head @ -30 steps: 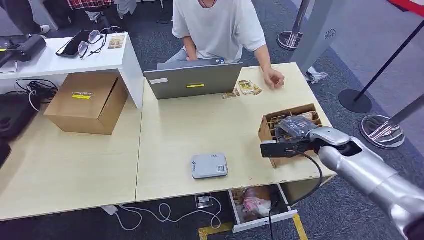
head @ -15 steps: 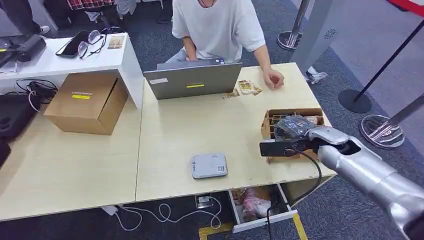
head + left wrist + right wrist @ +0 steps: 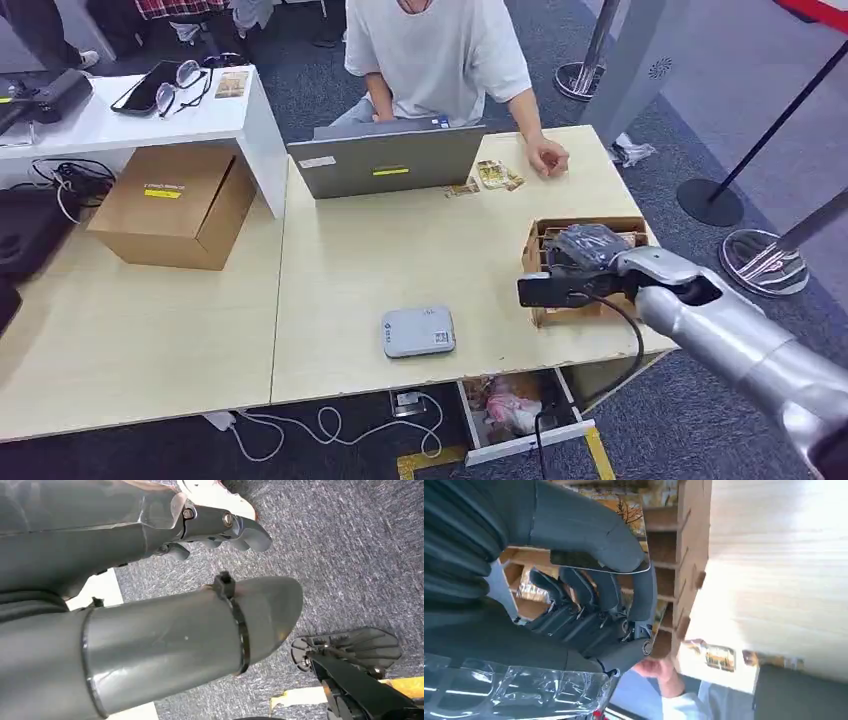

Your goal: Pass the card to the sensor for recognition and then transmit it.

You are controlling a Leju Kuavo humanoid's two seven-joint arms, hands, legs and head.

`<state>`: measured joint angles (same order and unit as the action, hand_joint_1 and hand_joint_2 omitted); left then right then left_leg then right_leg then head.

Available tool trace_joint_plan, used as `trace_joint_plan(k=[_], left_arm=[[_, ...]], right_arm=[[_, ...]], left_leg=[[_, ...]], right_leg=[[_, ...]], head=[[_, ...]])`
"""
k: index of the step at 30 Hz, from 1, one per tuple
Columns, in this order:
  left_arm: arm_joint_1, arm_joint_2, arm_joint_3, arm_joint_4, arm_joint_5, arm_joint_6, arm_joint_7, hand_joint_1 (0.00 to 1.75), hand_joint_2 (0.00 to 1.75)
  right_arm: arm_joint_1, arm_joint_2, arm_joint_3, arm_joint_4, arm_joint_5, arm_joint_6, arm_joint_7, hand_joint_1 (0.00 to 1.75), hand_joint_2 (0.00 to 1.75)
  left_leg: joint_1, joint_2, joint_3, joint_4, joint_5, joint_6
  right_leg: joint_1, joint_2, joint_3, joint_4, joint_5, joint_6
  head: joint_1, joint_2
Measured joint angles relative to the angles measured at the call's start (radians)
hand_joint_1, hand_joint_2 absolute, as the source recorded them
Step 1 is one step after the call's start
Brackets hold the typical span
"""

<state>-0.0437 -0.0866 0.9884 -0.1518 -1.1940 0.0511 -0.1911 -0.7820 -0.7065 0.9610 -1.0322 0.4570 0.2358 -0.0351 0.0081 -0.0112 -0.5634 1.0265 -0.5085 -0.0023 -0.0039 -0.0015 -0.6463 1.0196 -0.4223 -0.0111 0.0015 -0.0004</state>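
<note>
Card [image 3: 594, 562] in right hand [image 3: 585, 250] over box [image 3: 545, 308]

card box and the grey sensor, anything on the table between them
Nothing: in the head view the stretch of table between the card box and the grey sensor is bare wood. The right hand is over the box.

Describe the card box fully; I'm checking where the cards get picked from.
The card box is an open-topped brown cardboard tray, split by cardboard dividers into slots holding picture cards. It sits flat near the right front corner of the light wood table. The right robot hand reaches into it from above, hiding much of the inside.
</note>
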Motion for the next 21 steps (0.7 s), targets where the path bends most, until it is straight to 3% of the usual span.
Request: trace_joint_plan(k=[21], left_arm=[[0.000, -0.004, 0.003, 0.000, -0.027, 0.008, -0.020, 0.00, 0.00]], right_arm=[[-0.085, -0.039, -0.077, -0.142, -0.011, -0.048, 0.007, 1.75, 1.75]], left_leg=[[0.000, 0.000, 0.000, 0.000, 0.000, 0.000]], right_leg=[[0.000, 0.000, 0.000, 0.000, 0.000, 0.000]], head=[[0.000, 0.000]])
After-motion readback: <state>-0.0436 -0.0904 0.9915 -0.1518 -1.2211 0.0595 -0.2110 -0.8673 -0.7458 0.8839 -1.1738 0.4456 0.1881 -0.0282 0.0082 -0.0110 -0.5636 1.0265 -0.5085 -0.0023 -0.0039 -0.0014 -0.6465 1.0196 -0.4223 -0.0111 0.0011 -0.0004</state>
